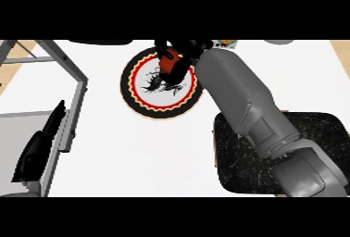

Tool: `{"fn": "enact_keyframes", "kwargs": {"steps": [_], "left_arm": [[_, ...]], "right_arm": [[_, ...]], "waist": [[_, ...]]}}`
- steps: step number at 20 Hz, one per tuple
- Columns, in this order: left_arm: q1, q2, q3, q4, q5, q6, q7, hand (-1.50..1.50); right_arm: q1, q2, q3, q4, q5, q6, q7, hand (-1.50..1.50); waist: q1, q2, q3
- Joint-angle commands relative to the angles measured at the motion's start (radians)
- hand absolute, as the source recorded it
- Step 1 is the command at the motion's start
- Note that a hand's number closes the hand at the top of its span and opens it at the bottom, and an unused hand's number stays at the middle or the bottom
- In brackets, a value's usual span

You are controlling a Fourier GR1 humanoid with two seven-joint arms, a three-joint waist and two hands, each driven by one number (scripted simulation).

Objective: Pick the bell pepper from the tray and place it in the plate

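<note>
The right arm stretches from the lower right corner across the counter, and its right hand hangs over the far part of the plate. The black fingers curl round the pepper, a red thing of which only a patch shows between them; the hand hides the rest. I cannot tell from here whether the pepper already touches the plate or hangs just above it, though it sits over the upper right of the plate's white middle, inside the red and yellow ring.

The tray, dark and speckled, lies near the lower right, partly under the forearm, and no pepper shows on what I can see of it. So the picking looks done and the carry looks all but done: by my reading this is the placing step, right at the point of letting go.

What the next move calls for, I think, is a short lowering if any gap remains, then an opening of the fingers so the pepper settles on the plate rather than rolling toward the rim. The pepper sits nearer the far edge than the centre, so a small draw toward the middle before release might be safer. After that the hand needs to lift straight up, clear of the pepper.

The left hand shows at the left edge, dark, fingers straight, resting.
</note>
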Motion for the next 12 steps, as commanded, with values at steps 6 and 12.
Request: {"fn": "enact_keyframes", "kwargs": {"steps": [6, 12], "left_arm": [[-0.067, 0.005, -0.009, 0.006, 0.001, -0.026, 0.013, 0.0], [0.004, -0.021, -0.043, -0.034, -0.01, -0.03, 0.008, 0.0]], "right_arm": [[0.035, 0.013, -0.021, 0.095, -0.136, -0.02, 0.112, -1.5], [0.062, 0.014, 0.006, 0.104, -0.169, -0.044, 0.117, -1.5]], "waist": [[0.051, 0.012, 0.0], [0.07, 0.009, 0.001]]}}
